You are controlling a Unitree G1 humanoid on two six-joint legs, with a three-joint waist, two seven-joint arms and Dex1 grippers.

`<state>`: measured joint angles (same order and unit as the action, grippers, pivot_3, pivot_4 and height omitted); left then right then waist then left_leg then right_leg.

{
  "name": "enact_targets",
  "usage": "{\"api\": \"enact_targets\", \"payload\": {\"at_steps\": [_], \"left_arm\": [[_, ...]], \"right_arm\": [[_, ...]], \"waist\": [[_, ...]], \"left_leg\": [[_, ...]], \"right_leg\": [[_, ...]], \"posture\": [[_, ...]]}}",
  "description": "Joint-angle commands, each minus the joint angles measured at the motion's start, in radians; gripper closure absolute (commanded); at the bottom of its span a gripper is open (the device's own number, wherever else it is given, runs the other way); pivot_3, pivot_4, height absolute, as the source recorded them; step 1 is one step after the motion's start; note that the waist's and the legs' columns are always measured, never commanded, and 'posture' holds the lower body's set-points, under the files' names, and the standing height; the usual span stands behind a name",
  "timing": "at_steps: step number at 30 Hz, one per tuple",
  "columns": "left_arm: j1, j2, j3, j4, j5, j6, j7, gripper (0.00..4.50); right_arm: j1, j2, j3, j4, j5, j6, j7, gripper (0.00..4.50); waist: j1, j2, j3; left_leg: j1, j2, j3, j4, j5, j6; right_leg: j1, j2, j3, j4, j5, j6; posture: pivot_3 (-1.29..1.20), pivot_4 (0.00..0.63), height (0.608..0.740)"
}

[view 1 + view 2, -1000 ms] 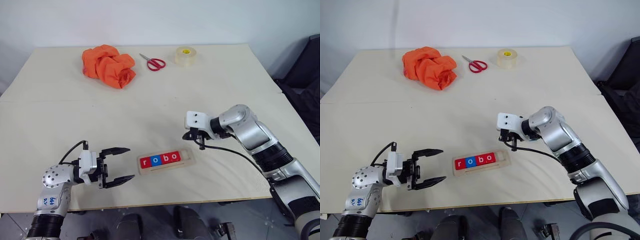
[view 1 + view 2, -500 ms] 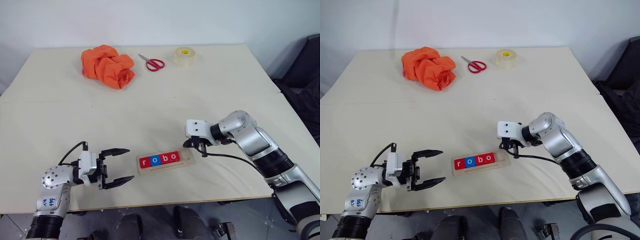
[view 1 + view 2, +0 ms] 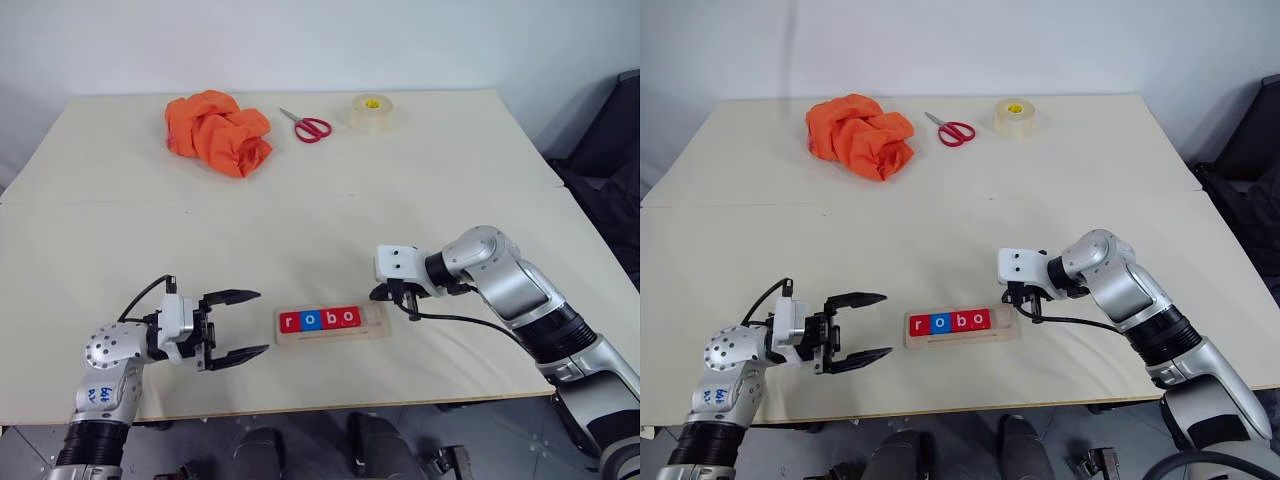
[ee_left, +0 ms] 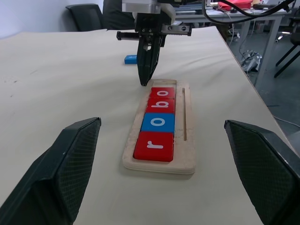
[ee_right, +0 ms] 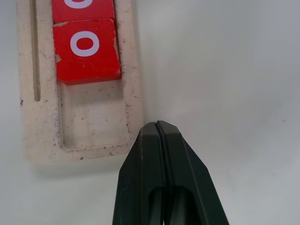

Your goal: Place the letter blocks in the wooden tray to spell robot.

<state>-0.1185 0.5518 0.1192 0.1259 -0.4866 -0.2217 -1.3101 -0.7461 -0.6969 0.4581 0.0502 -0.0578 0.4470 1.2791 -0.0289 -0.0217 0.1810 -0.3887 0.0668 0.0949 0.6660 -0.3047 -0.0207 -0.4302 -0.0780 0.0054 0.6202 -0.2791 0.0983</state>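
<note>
- Tray contents first: I read r, o, b, o in the wooden tray (image 3: 333,322), low centre of frame, with its right-end slot bare, waiting for the t
- Blue block (image 4: 131,59) lies on the table (image 3: 300,220) behind my right pincer (image 4: 144,77); I take it for the t, letter unreadable
- Right pincer is pressed fully together, holding nothing, tip beside that slot
- Left pincer (image 3: 243,325) stands wide and idle at lower left

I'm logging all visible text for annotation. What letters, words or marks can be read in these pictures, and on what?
"r", red letter block in the wooden tray.
"o", blue block.
"b", red block.
"o", red block, last in the row.
Blue handwriting on the left arm's wrist housing: too small to read.
</note>
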Motion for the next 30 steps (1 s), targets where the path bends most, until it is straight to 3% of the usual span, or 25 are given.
{"api": "enact_targets", "payload": {"at_steps": [1, 9, 12, 22, 26, 30], "left_arm": [[-0.019, 0.011, 0.008, 0.008, -0.013, -0.011, -0.02, 0.0], [-0.073, 0.019, 0.01, 0.098, -0.013, -0.021, -0.077, 0.0], [-0.102, 0.019, 0.009, 0.146, -0.012, -0.031, -0.108, 0.0], [-0.202, 0.014, -0.001, 0.29, -0.003, -0.046, -0.192, 0.0], [-0.227, 0.012, -0.008, 0.314, -0.006, -0.041, -0.22, 0.0], [-0.227, 0.016, -0.011, 0.306, -0.01, -0.036, -0.229, 0.0]], "right_arm": [[0.004, -0.018, -0.102, -0.04, 0.017, 0.062, -0.068, 4.48], [0.207, -0.031, -0.377, -0.232, 0.133, 0.188, -0.222, 4.48], [0.306, -0.031, -0.497, -0.318, 0.212, 0.32, -0.264, 3.62], [0.664, 0.0, -0.835, -0.566, 0.33, 0.349, -0.423, 0.13], [0.86, 0.034, -0.977, -0.716, 0.396, 0.378, -0.442, 0.02], [0.948, 0.045, -1.037, -0.766, 0.435, 0.378, -0.47, 0.02]], "waist": [[0.001, 0.0, 0.0], [0.004, 0.0, 0.0], [0.004, 0.0, 0.0], [0.001, 0.0, 0.0], [0.007, 0.0, 0.0], [0.001, -0.001, 0.0]], "left_leg": [[0.0, 0.0, 0.0, 0.0, 0.0, 0.0], [-0.001, 0.0, -0.001, -0.001, 0.0, 0.0], [-0.001, -0.001, 0.0, -0.001, 0.0, 0.0], [0.0, 0.0, -0.001, -0.001, 0.0, 0.0], [0.0, 0.0, -0.002, -0.001, 0.0, 0.0], [0.0, -0.001, -0.002, 0.0, 0.0, 0.0]], "right_leg": [[0.0, 0.0, 0.0, 0.0, 0.0, 0.0], [0.0, 0.0, -0.001, -0.001, 0.0, 0.0], [0.0, -0.001, 0.0, -0.002, 0.0, 0.0], [0.001, 0.001, 0.0, -0.001, 0.0, 0.002], [0.001, 0.001, -0.001, -0.001, 0.0, 0.002], [0.003, 0.001, 0.0, -0.002, 0.0, 0.004]], "posture": [[0.0, 0.15, 0.74], [0.0, 0.15, 0.74], [0.0, 0.15, 0.74], [0.0, 0.15, 0.74], [0.0, 0.15, 0.74], [0.0, 0.15, 0.74]]}}
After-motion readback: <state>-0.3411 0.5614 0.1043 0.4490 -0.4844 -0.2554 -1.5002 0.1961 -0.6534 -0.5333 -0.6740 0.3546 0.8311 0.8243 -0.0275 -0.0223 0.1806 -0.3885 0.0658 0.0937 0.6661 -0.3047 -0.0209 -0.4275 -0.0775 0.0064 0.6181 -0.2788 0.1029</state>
